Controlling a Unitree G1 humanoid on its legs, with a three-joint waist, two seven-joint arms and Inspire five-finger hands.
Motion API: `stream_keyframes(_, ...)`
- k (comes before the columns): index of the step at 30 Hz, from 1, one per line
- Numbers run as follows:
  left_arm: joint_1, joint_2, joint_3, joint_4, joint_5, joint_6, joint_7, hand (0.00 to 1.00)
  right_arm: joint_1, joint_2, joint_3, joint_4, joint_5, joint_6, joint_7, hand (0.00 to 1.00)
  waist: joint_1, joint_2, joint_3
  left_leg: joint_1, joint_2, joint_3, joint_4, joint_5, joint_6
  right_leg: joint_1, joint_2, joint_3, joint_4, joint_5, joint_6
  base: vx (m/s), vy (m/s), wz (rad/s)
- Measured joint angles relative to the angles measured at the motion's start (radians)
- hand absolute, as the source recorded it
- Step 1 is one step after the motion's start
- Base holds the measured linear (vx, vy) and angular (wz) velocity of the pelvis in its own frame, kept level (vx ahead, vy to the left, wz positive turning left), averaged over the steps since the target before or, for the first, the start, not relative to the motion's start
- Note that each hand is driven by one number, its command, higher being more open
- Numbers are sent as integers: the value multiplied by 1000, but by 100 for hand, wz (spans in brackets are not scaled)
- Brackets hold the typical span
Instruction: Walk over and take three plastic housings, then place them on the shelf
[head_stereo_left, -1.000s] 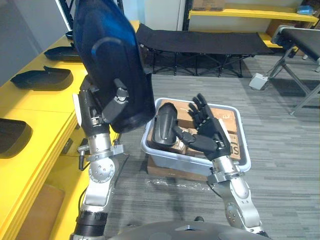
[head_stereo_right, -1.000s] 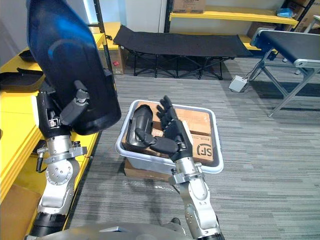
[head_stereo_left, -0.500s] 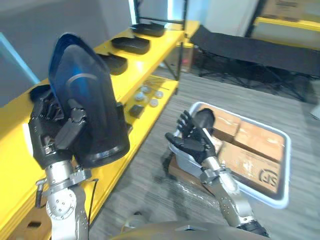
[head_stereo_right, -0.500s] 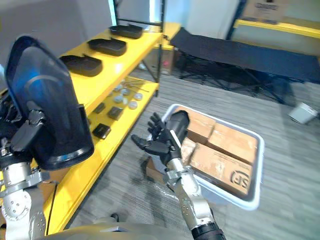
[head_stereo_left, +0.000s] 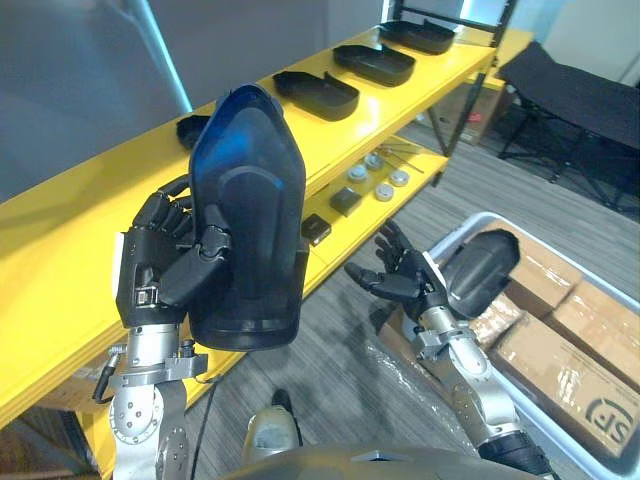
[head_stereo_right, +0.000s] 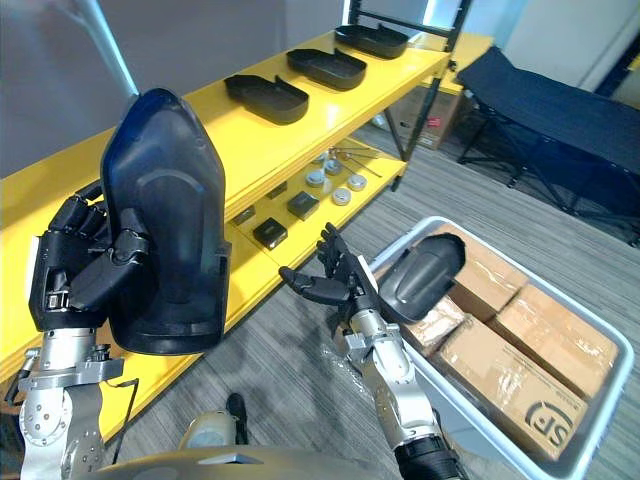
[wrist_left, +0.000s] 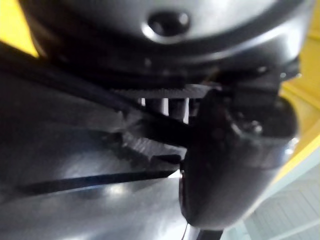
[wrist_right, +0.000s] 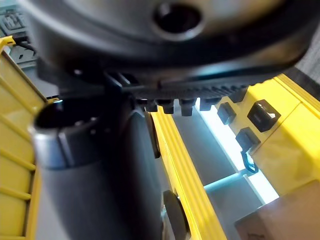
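Possibly the tall plastic housing (head_stereo_left: 248, 225) clamped in the left hand (head_stereo_left: 163, 268) tips and clips the shelf (head_stereo_left: 90, 205); right hand (head_stereo_left: 398, 283) splayed, empty.

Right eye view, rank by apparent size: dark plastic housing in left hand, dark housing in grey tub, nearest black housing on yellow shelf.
1. Dark plastic housing in left hand; it is nearest the camera.
2. Dark housing in grey tub.
3. Black housing on yellow shelf, barely smaller, farther off.

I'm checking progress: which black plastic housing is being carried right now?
The big glossy black plastic housing held upright in the left hand; the others lie flat on the yellow shelf or rest in the grey bin.
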Motion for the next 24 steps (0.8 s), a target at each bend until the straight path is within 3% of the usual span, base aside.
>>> stream_keyframes(3,-6,1,-24,0,-2,0,-20,0,48,11,-8,-42,1,-9,12,100,-14,3,0,-7,-4,-14,-29,26,5,-16,12,41,6,-20,15,-29,-18,11)
stream_keyframes(5,-22,1,-65,0,-6,0,-47,0,89,20,-20,-79,1,-26,10,100,-46,1,0,-26,-25,-78,-49,53,14,-51,39,159,58,-90,2,-76,-32,80)
stream_keyframes(7,-46,1,-108,0,-6,0,-72,0,103,32,-33,-96,3,-37,3,100,-55,0,-2,-26,-50,-132,-101,95,14,-71,40,197,116,-144,-1,-97,-42,85)
stream_keyframes(10,-51,0,-145,3,-6,-1,-70,0,101,41,-25,-96,-5,-47,7,100,-36,7,0,-27,-49,-160,-132,136,3,-76,48,191,141,-145,9,-25,-48,33)
stream_keyframes(19,-45,-9,-156,34,-86,-24,1,0,74,3,34,-96,-33,-72,72,100,-29,5,4,-26,-51,-172,-123,135,5,-64,50,197,149,-170,3,-57,0,7)
stream_keyframes(24,-39,-34,-131,37,-85,-40,0,0,48,19,57,-96,-4,-106,103,100,-4,-2,24,-55,-70,-211,-79,114,15,-41,36,153,157,-183,17,-51,27,24)
